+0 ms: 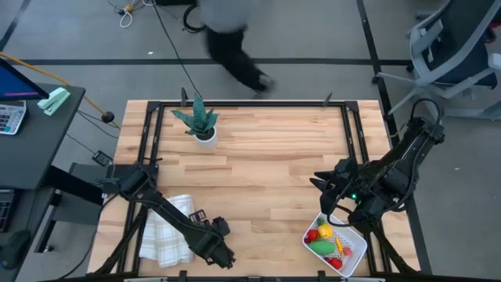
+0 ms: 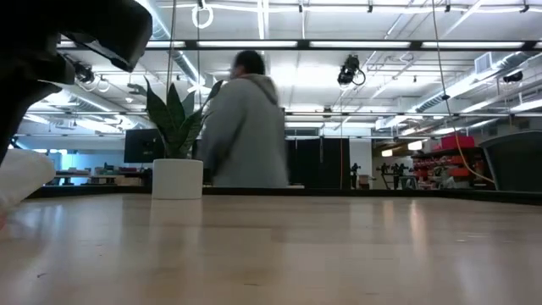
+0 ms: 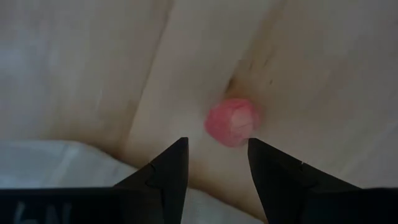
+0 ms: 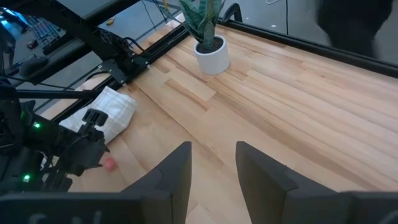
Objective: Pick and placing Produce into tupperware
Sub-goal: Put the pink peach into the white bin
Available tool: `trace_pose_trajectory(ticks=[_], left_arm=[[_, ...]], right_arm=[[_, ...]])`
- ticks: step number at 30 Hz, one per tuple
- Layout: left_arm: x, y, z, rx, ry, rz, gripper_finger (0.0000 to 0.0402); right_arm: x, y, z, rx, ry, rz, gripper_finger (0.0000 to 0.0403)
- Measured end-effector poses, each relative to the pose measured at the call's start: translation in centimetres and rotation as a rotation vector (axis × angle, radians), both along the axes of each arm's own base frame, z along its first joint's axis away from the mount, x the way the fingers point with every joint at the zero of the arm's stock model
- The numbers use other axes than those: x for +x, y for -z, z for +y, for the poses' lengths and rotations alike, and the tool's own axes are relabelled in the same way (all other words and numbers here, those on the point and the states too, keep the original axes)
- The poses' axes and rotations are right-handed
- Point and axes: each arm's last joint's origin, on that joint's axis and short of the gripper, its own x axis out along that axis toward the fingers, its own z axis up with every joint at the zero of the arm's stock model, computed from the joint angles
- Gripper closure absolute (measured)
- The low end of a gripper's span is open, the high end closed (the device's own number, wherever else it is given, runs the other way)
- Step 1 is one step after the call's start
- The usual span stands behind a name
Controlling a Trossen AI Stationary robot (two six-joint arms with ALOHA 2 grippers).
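The left gripper (image 3: 214, 165) is poised low over the table (image 3: 81, 68), jaws parted and empty. A small pink-red produce piece (image 3: 232, 122) is seen just beyond the fingertips, slightly off toward one finger rather than centred in the gap; being roundish, no long axis needs matching. The folded white cloth (image 1: 166, 229) lies beside this arm. Well apart, near the right arm, sits the tupperware (image 1: 356, 254), already holding several pieces. The right gripper (image 4: 212, 163) waits above it, jaws narrowly parted, nothing held.
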Motion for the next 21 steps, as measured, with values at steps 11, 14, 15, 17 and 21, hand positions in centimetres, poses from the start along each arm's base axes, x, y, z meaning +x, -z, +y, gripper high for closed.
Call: trace_pose_trajectory(ticks=[11, 14, 15, 17, 21], left_arm=[[0.9, 0.0, -0.7, -0.063, 0.127, -0.089, 0.0216], [0.9, 0.3, -0.6, -0.049, 0.128, -0.07, 0.0196], [0.8, 0.4, -0.6, -0.045, 0.131, -0.065, 0.0188], [1.0, 0.6, -0.7, -0.049, 0.132, -0.07, 0.0175], [1.2, 1.2, -0.9, -0.054, 0.131, -0.077, 0.016]], right_arm=[[0.0, 0.0, 0.0, -0.001, -0.001, 0.001, 0.027], [0.0, 0.0, 0.0, -0.001, 0.0, 0.0, 0.027], [0.0, 0.0, 0.0, -0.001, 0.0, 0.0, 0.027], [0.0, 0.0, 0.0, -0.001, 0.0, 0.0, 0.027], [0.0, 0.0, 0.0, -0.001, 0.0, 0.0, 0.027]])
